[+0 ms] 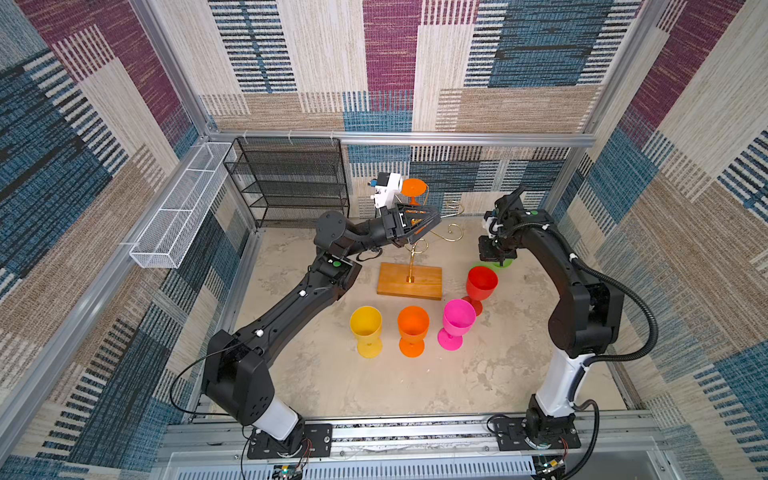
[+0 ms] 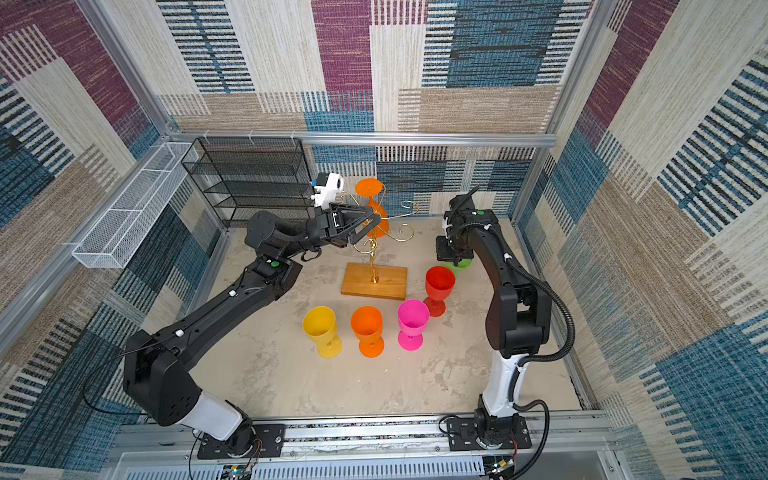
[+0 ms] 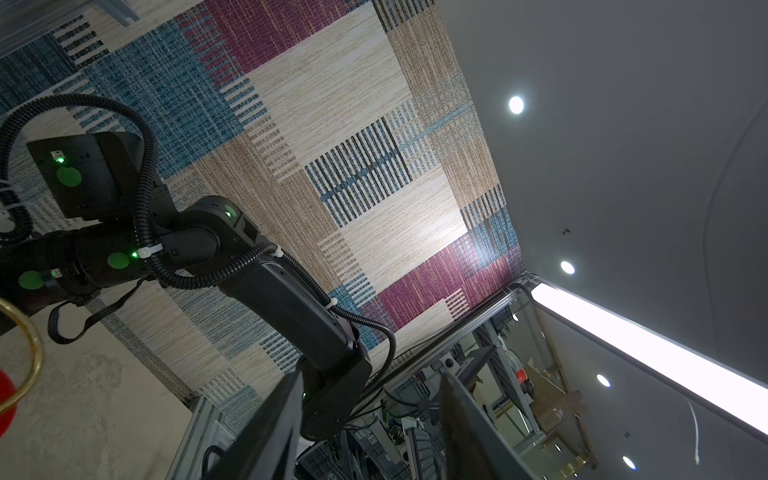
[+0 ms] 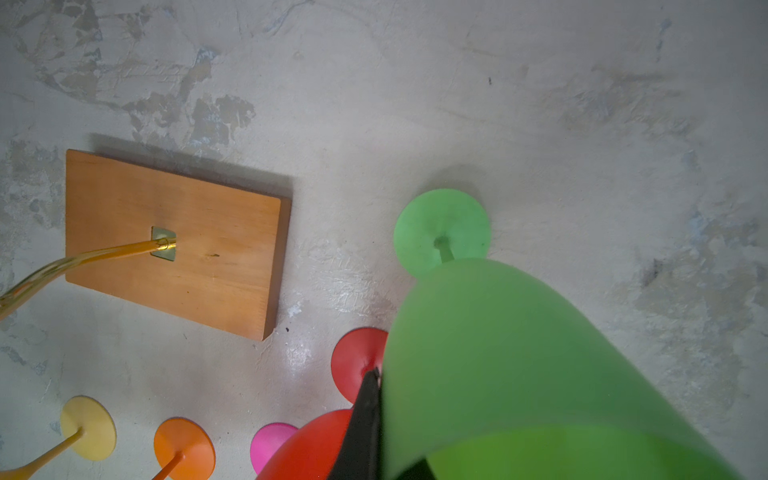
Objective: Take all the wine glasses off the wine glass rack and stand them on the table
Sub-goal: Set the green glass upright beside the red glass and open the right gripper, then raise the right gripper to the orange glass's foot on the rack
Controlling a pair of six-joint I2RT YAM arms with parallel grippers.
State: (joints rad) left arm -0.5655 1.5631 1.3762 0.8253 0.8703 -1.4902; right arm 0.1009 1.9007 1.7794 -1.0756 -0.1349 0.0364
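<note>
Hanging upside down from the top of the wine glass rack [image 1: 409, 282], the orange wine glass [image 2: 368, 188] has its round foot uppermost and its bowl mouth downward. Its long axis runs close to vertical, alongside the rack's gold stem, on the side of the rack toward the back wall.

The left gripper [image 2: 375, 223] sits at bowl height on the rack's left, pointing across it, jaws about half apart. In both top views it overlaps the bowl. The left wrist view shows nothing between the fingers [image 3: 270, 436], so it has hold of nothing that can be seen; whether it touches the bowl I cannot tell. Gold scroll arms curl out just past the fingertips on the rack's right, so room is tight there.

The right gripper [image 1: 501, 259], right of the rack, is pinched closed on the bowl wall of the green glass [image 4: 519, 353].

On the rack's near side four glasses stand upright in a row: yellow glass [image 1: 365, 328], orange standing glass [image 1: 412, 328], pink glass [image 1: 457, 320] and red glass [image 1: 481, 284], the red nearest the rack. Bare table shows left of the rack and behind it. Behind the rack to the left stands the black mesh shelf [image 1: 291, 183], with the white wire basket [image 1: 183, 208] further left.
</note>
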